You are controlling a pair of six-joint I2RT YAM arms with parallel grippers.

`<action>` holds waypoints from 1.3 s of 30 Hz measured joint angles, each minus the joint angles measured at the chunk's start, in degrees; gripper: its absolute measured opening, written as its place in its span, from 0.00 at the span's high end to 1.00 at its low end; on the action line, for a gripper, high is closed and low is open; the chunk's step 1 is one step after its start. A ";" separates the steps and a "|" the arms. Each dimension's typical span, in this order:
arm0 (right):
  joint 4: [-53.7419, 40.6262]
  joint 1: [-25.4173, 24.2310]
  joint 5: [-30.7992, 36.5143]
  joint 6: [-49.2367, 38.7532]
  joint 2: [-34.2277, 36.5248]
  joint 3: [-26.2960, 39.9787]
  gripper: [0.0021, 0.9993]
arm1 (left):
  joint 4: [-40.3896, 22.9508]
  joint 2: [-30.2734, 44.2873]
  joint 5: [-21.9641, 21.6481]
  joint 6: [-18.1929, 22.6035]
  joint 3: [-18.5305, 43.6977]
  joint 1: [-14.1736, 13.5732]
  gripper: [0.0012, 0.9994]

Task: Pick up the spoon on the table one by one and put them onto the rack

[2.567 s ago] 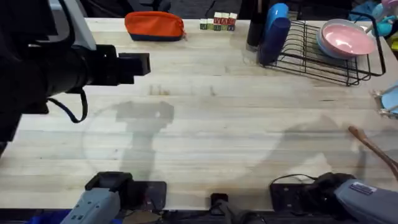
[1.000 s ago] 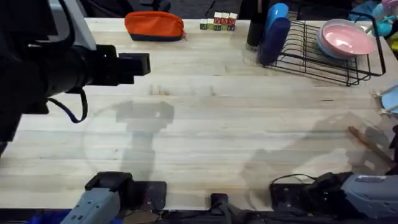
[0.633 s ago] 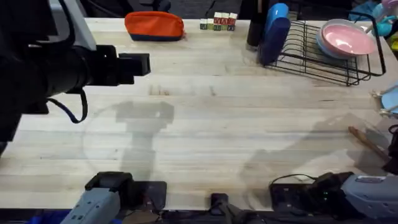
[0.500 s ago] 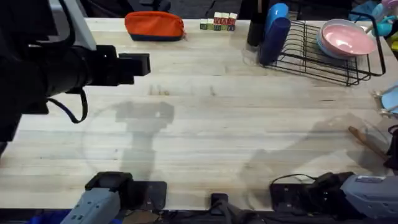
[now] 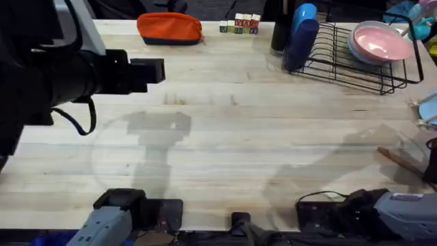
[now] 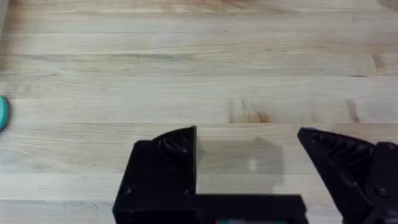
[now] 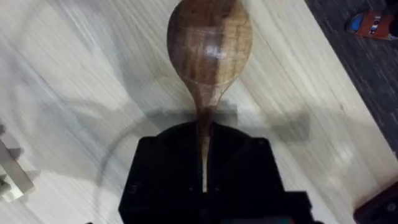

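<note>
Your right gripper (image 7: 203, 180) sits at the near right edge of the surface (image 5: 239, 143), clamped on the handle of the spoon (image 7: 208, 46). In the right wrist view the bowl juts out in front of the fingers, over the planks close to the surface's edge. From above, a short brown stretch of the handle shows at the far right.

Your left gripper (image 6: 249, 168) hangs over bare planks on the left side, its fingers spread wide with nothing between them.

The rack (image 5: 355, 58) stands at the far right, with a pink bowl (image 5: 379, 41) already in it and a blue holder (image 5: 300, 34) at its left end.

The hold looks thin: the handle could pivot or slip during the carry, and the long end may snag on the rack's wires.
</note>
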 joint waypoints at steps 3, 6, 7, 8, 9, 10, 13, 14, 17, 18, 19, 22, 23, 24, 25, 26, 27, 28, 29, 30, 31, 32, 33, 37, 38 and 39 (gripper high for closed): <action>-0.41 0.00 -0.24 -3.22 -0.36 0.02 0.97 | 0.00 0.00 0.00 -0.02 0.00 0.00 0.01; -2.02 0.00 -1.42 -4.79 -1.56 -0.17 0.97 | 0.00 0.00 0.00 -0.02 0.00 0.00 0.01; -2.26 0.00 -1.74 -5.39 -2.16 -0.30 0.97 | 0.00 -0.02 0.00 -0.02 0.00 0.00 0.01; -2.32 0.00 -2.06 -6.06 -3.06 -0.42 0.97 | 0.00 0.00 0.00 -0.02 0.00 0.00 0.01; -2.34 0.00 -2.42 -6.81 -4.17 -0.46 0.97 | 0.00 0.00 0.00 -0.02 0.00 0.00 0.01; -2.32 0.00 -2.61 -7.57 -5.49 -0.46 0.97 | 0.00 0.00 0.00 -0.02 0.00 0.00 0.01; -2.34 0.00 -2.86 -10.00 -9.47 -0.46 0.97 | 0.00 -0.01 0.00 -0.03 0.00 0.00 0.01; -2.34 0.00 -2.86 -11.01 -10.95 -0.46 0.97 | 0.00 0.00 0.00 -0.02 0.00 0.00 0.01; -2.36 0.13 -2.89 -14.32 -14.94 -0.46 0.97 | 0.00 0.00 0.00 -0.02 0.00 0.00 0.01; -2.36 0.30 -2.86 -15.51 -16.32 -0.46 0.97 | 0.00 -0.02 0.00 -0.02 0.00 0.00 0.01; -2.40 0.55 -2.86 -16.74 -17.77 -0.46 0.97 | 0.00 0.00 0.00 -0.02 0.00 0.00 0.01; -2.14 2.36 -2.87 -20.38 -22.23 -0.46 0.97 | 0.00 0.00 0.00 -0.02 0.00 0.00 0.01; -1.68 3.22 -2.86 -21.69 -23.63 -0.46 0.97 | 0.00 0.00 0.00 -0.02 0.00 0.00 0.01; -0.79 4.32 -2.86 -23.34 -25.13 -0.46 0.97 | 0.00 0.00 0.00 -0.02 0.00 0.00 0.01; 0.22 5.45 -2.85 -25.00 -26.49 -0.46 0.97 | 0.02 0.00 0.00 -0.02 0.00 0.00 0.01; 1.46 6.92 -2.86 -27.08 -27.97 -0.46 0.97 | 0.00 -0.02 0.00 -0.02 0.00 0.00 0.01; 2.39 8.21 -2.87 -28.89 -29.13 -0.46 0.97 | 0.00 0.00 0.00 -0.02 0.00 0.00 0.01; 3.70 10.34 -2.85 -31.49 -30.63 -0.46 0.97 | 0.00 0.00 0.00 -0.02 0.00 0.00 0.01; 4.73 11.92 -2.86 -33.40 -31.65 -0.46 0.97 | 0.00 0.00 0.00 -0.06 0.00 0.00 0.01; 8.80 18.08 -2.87 -39.90 -34.89 -0.46 0.97 | 0.00 0.00 0.00 -0.04 0.00 0.00 0.01; 10.22 19.96 -2.89 -41.65 -35.78 -0.46 0.97 | 0.00 0.00 0.00 -0.04 0.00 0.00 0.01; 12.08 22.38 -2.89 -43.60 -36.84 -0.46 0.97 | 0.00 -0.02 0.00 -0.04 0.00 0.00 0.01; 13.59 24.29 -2.88 -45.08 -37.59 -0.46 0.97 | 0.00 0.00 0.00 -0.04 0.00 0.00 0.01; 20.15 32.88 -2.86 -50.93 -39.87 -0.46 0.97 | 0.00 0.00 0.00 -0.04 0.00 0.00 0.01; 21.66 34.89 -2.88 -52.20 -40.05 -0.46 0.97 | 0.00 -0.01 0.00 -0.04 0.00 0.00 0.01; 23.31 36.88 -2.86 -53.47 -40.11 -0.46 0.97 | 0.00 -0.02 0.00 -0.04 0.00 0.00 0.01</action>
